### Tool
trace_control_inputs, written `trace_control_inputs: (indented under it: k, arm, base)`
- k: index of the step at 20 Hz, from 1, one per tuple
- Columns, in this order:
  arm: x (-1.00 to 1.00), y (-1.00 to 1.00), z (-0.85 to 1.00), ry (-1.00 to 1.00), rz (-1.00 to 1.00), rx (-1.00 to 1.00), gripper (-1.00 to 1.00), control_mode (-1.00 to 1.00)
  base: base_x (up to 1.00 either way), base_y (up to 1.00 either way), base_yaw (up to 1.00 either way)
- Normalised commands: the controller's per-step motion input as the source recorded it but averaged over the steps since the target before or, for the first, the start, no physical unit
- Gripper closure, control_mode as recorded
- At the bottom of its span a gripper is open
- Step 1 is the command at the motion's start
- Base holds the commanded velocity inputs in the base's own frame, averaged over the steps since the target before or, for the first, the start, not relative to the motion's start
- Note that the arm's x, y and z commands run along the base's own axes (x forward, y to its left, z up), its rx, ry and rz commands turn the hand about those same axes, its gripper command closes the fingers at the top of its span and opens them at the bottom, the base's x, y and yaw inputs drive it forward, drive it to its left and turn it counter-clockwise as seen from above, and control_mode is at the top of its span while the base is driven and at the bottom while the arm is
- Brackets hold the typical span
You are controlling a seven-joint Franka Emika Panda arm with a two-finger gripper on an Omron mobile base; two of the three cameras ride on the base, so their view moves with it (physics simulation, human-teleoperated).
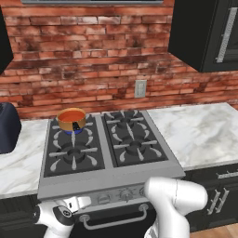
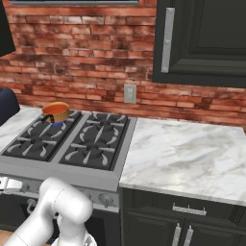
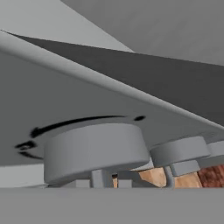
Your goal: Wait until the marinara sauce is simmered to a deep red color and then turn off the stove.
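1. Simulated kitchen with a red brick wall (image 1: pixel 93 60) behind, white marble counter (image 1: pixel 200 130) to either side of the range, dark cabinets (image 1: pixel 204 32) above and below; one pale outlet plate (image 1: pixel 140 88) on the brick just above the counter.
2. Wide grey steel stove (image 1: pixel 109 174) set between the counter halves: four burners under black cast-iron grates (image 1: pixel 132 139), a row of round knobs (image 1: pixel 126 194) along the front panel, one bar handle (image 1: pixel 111 223) on the oven door below.
3. One dark blue-grey appliance (image 1: pixel 7 128) at the left edge of the counter, partly cut off.
4. One small orange saucepan (image 1: pixel 72 120) on the rear left burner, upright, short dark handle toward the front, blue flame just under its base.
5. Inside the pan, marinara sauce (image 1: pixel 71 115): a smooth orange-red disc filling it nearly to the rim.
6. Arm bent low at the stove front, gripper (image 1: pixel 78 202) pressed against the left end of the knob panel; fingers apart.
7. Close-up from the hand: one large round grey knob (image 3: pixel 96 148) seen from beneath, two more to its right; cannot tell whether the fingers actually pinch a knob.
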Motion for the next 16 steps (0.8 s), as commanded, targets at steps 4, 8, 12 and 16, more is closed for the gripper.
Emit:
trace_control_inputs:
  k: [4, 8, 12, 16]
  arm:
    - [0.46, -0.13, -0.30, -0.24, -0.82, 0.54, 1.00, -1.00]
    - [0.44, -0.06, -0.47, -0.24, -0.82, 0.61, 1.00, -1.00]
    - [0.43, -0.11, -0.56, -0.21, -0.79, 0.64, 1.00, -1.00]
    - [0.37, -0.08, -0.64, -0.18, -0.84, 0.59, 1.00, -1.00]
  base:
    - [0.00, 0.00, 0.00]
    - [0.00, 0.00, 0.00]
    - [0.00, 0.00, 0.00]
    - [0.00, 0.00, 0.00]
